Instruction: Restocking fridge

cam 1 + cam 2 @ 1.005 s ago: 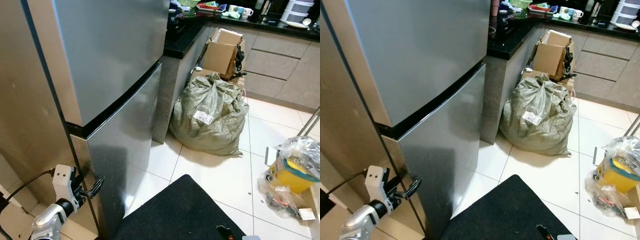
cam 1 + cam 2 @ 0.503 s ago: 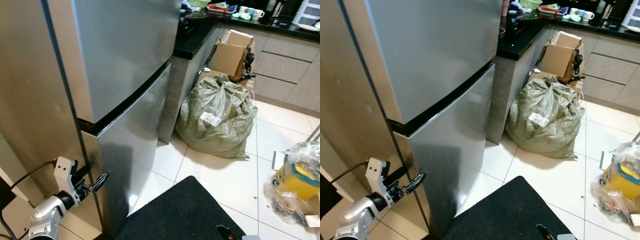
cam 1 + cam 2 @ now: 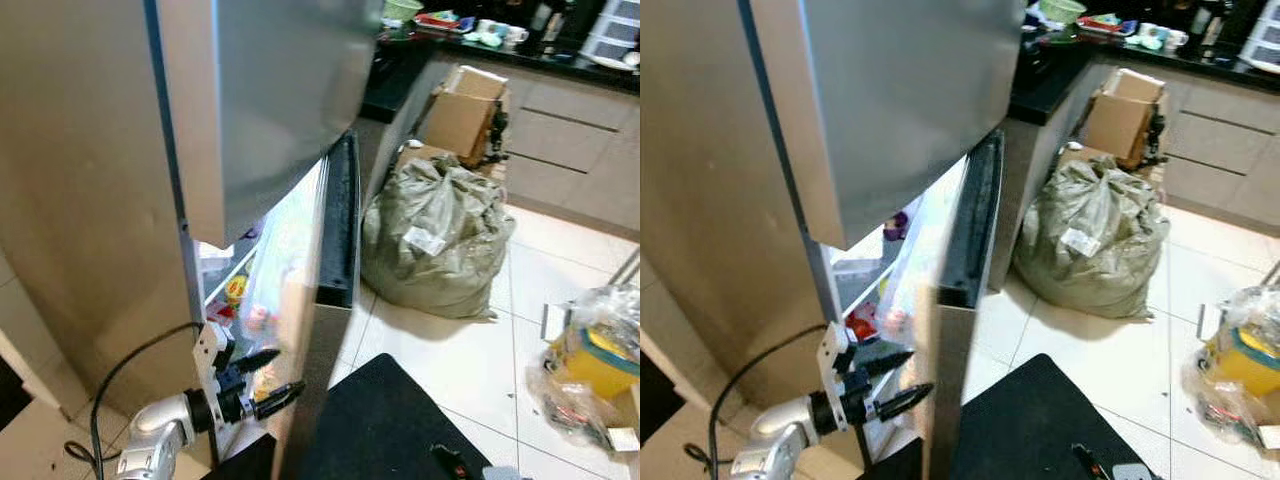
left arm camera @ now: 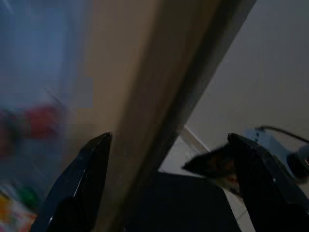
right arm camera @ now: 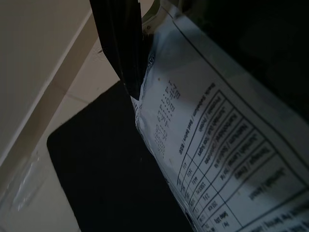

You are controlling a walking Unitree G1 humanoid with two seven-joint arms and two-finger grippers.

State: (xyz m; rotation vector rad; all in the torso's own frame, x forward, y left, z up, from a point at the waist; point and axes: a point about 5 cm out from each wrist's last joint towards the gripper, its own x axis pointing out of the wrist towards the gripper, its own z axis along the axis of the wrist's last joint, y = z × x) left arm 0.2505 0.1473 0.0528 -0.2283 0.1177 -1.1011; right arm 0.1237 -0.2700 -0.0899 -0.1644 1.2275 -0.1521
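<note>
The steel fridge stands on my left with its upper door [image 3: 290, 90] shut. Its lower door [image 3: 337, 215] hangs partly open, and lit shelves [image 3: 862, 322] with red and yellow food show inside. My left gripper [image 3: 272, 378] is low at the opened door's edge, open, with a finger on either side of that edge [image 4: 159, 121]. In the right wrist view a white printed packet [image 5: 212, 145] lies pressed against a black finger [image 5: 120, 43] of my right gripper, which is shut on it.
A stuffed green sack [image 3: 435, 235] sits on the tiles past the door, with cardboard boxes [image 3: 460, 95] behind it. A black mat [image 3: 390, 420] lies in front of me. A plastic bag with a yellow tub [image 3: 595, 350] is at the right. A dark counter [image 3: 400, 70] adjoins the fridge.
The lower fridge door has swung open, showing the lit shelves. My left gripper has moved right and higher, to the door's edge. The camera has shifted too.
</note>
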